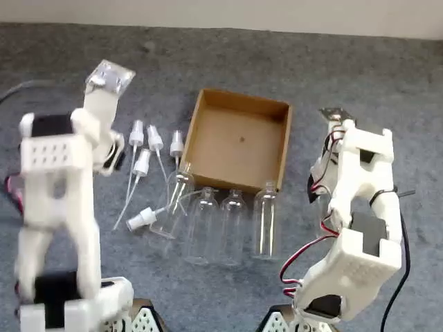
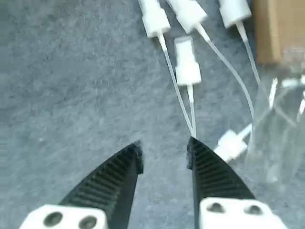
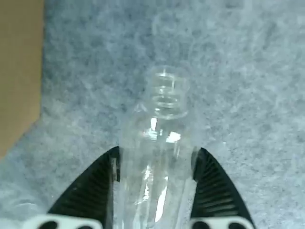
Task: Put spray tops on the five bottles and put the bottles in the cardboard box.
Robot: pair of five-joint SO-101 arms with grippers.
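Observation:
Four clear bottles (image 1: pixel 232 220) lie side by side on the grey carpet in front of the cardboard box (image 1: pixel 278 155). Several white spray tops (image 1: pixel 142 163) with thin tubes lie to the left of the box; one of them (image 1: pixel 142 219) rests against the leftmost bottle (image 1: pixel 173 200). My left gripper (image 2: pixel 164 152) is open well above the carpet, its fingertips higher than the tubes of the spray tops (image 2: pixel 187 62). My right gripper (image 3: pixel 157 164) is shut on a fifth clear bottle (image 3: pixel 159 138) that has no cap, right of the box (image 3: pixel 19 71).
The box is open and holds nothing. Both white arms (image 1: pixel 360 207) stand at the near edge, one on each side. Bare carpet stretches behind the box and at the far right.

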